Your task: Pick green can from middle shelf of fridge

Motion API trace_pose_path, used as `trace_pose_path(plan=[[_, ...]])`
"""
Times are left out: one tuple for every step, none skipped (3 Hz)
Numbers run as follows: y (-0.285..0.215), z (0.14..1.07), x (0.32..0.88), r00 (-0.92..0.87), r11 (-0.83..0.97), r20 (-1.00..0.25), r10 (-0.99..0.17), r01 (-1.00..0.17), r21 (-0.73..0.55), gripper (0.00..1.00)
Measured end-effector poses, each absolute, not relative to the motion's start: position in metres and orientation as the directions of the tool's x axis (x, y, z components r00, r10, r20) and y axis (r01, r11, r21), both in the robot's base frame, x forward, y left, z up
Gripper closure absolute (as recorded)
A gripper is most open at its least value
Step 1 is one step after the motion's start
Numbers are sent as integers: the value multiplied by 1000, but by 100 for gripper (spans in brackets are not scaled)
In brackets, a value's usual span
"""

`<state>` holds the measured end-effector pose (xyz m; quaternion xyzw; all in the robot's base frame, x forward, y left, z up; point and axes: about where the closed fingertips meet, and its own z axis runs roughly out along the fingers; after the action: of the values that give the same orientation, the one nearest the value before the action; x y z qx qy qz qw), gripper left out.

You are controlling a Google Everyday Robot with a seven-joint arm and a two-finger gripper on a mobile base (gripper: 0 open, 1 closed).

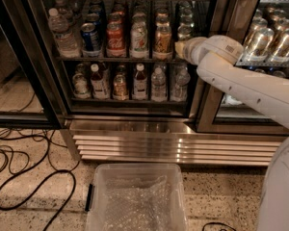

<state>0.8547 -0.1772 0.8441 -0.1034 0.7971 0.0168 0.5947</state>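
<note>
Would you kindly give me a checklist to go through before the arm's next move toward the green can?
1. Green can upright on the middle shelf, right of the orange-gold can: ok.
2. Gripper lined up with the green can: ok; it is at the shelf's right end, beside the orange-gold can.
3. Green can lifted off the shelf: not ok.
4. Fridge door glass out of the path: cannot tell.
</note>
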Motion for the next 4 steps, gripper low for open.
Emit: trace_pose_path(plan=[[-175, 844, 854, -271, 978, -952, -145, -184, -96, 91], [-176, 842, 853, -275, 981, -952, -135, -174, -89, 100], [-176, 842, 853, -275, 981, -952, -135, -174, -89, 81], [-176, 842, 853, -275, 981, -952, -136, -174, -89, 58]])
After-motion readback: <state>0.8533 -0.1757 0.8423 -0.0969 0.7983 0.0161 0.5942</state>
